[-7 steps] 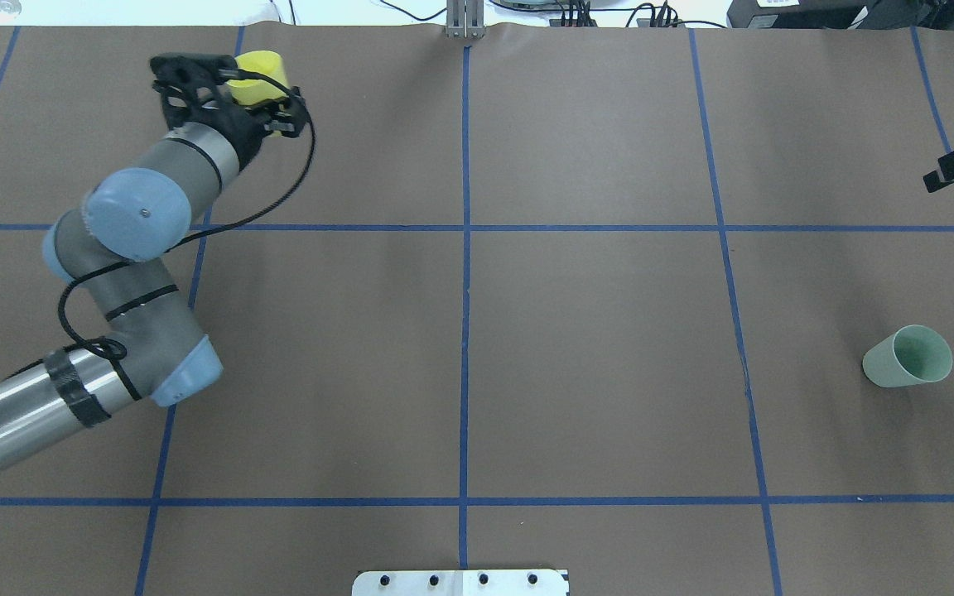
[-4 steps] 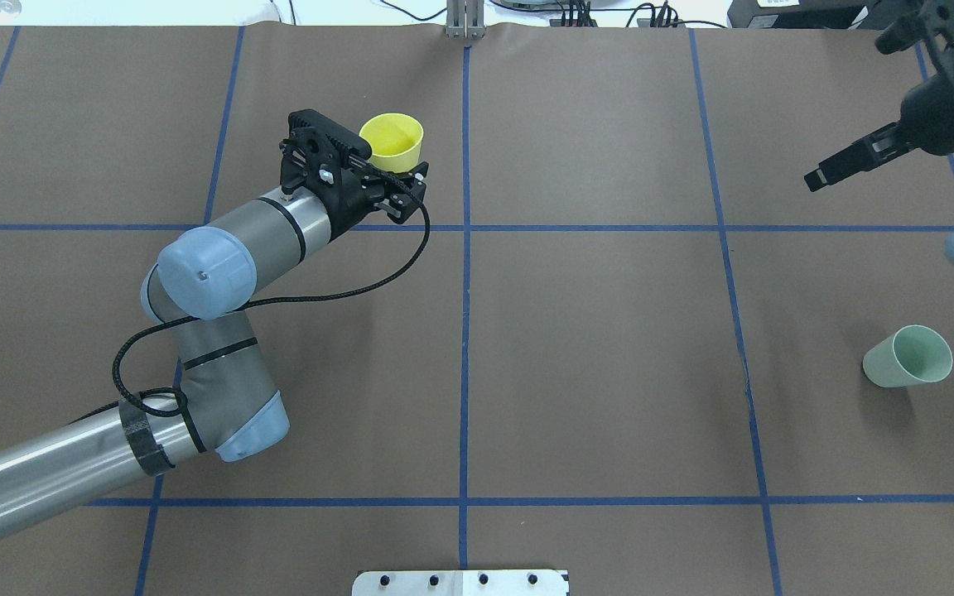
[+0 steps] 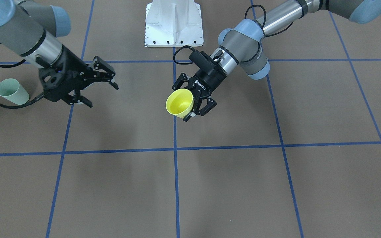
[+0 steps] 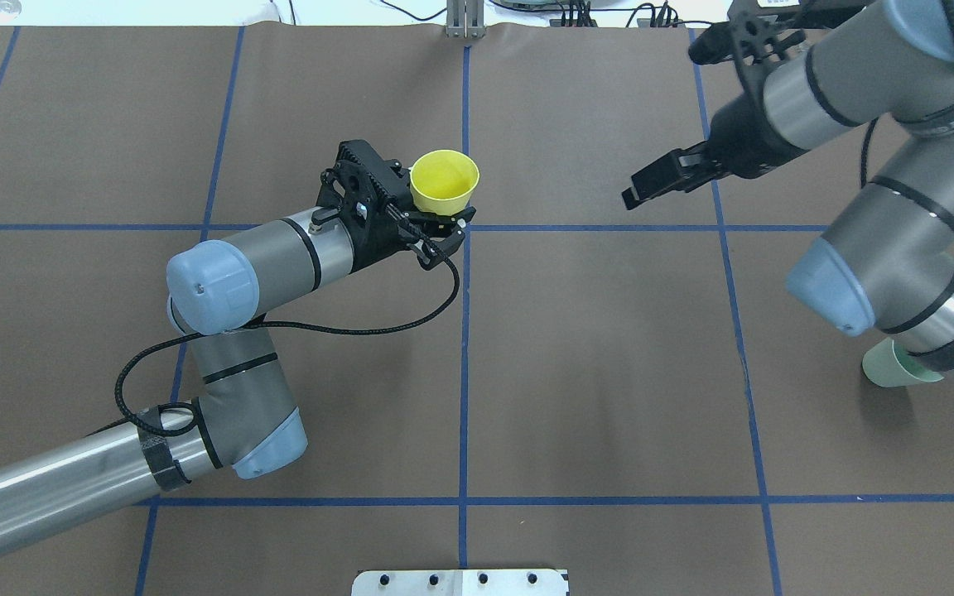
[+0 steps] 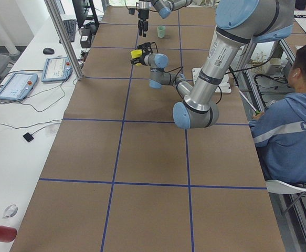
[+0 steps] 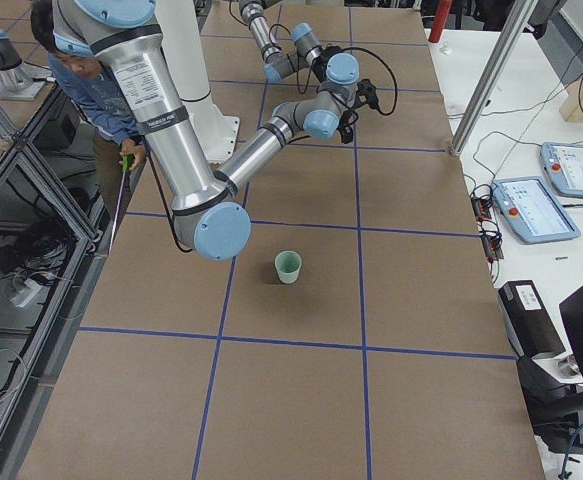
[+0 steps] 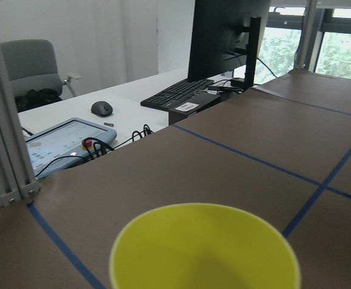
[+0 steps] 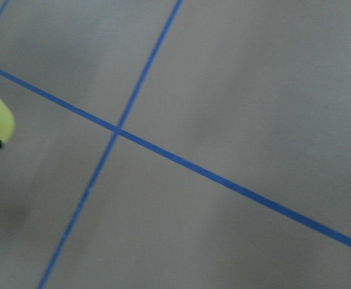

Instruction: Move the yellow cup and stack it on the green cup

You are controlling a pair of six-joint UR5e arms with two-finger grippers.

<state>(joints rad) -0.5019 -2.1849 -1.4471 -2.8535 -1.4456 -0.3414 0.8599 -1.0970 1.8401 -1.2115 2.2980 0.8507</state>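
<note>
My left gripper (image 4: 442, 213) is shut on the yellow cup (image 4: 444, 178) and holds it above the table near the centre line, mouth up and tilted. In the front-facing view the yellow cup (image 3: 179, 103) sits between the left gripper's (image 3: 193, 99) fingers. It fills the bottom of the left wrist view (image 7: 205, 247). My right gripper (image 3: 103, 96) is open and empty, above the table to the yellow cup's right (image 4: 651, 178). The green cup (image 3: 12, 92) stands upright on the table near the right side. In the overhead view the right arm partly hides the green cup (image 4: 891, 368).
Brown paper with blue tape lines (image 4: 464, 331) covers the table. The white robot base plate (image 3: 174, 29) is at the near edge. A seated operator (image 5: 289, 131) and side desks with tablets (image 5: 58, 68) border the table.
My left arm has carried the yellow cup rightward to the table's centre line. My right arm has swung in from the right edge toward the centre and now covers part of the green cup.
</note>
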